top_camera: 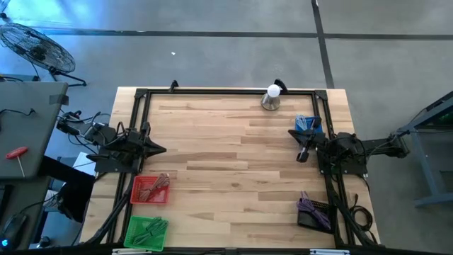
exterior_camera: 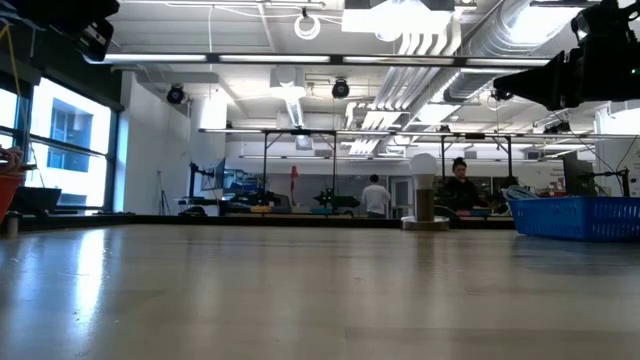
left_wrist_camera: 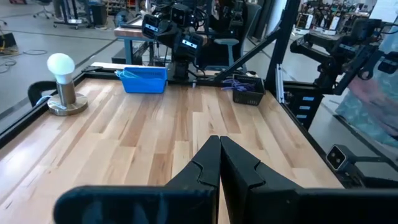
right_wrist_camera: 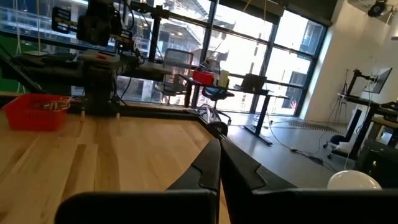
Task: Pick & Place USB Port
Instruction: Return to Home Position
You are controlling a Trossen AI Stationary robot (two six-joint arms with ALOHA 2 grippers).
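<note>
The left gripper sits at the table's left edge, about halfway along that side, with its arm folded low over its base and its tip pointing inward across the wood. In the left wrist view its two dark fingers are pressed flat together with nothing between them. The right gripper mirrors it at the right edge, its arm tucked back and its tip aimed toward the middle of the table. In the right wrist view its fingers also meet along their whole length and hold nothing. Both grippers hang above the bare wooden table and touch no object.

On the left side, toward the near edge from the left arm, stands the red bin with the pink charger cable coiled loosely inside it. Just beyond it, at the near left corner, is the green bin, which holds a green cable.

On the right side, the blue bin stands just beside the right gripper, toward the far edge, with the light blue charger cable bunched inside. Toward the near right corner is the black bin, where the purple charger cable lies heaped with some strands spilling over the rim.

A white bulb lamp on a round metal base stands upright near the far edge, well apart from both arms.
</note>
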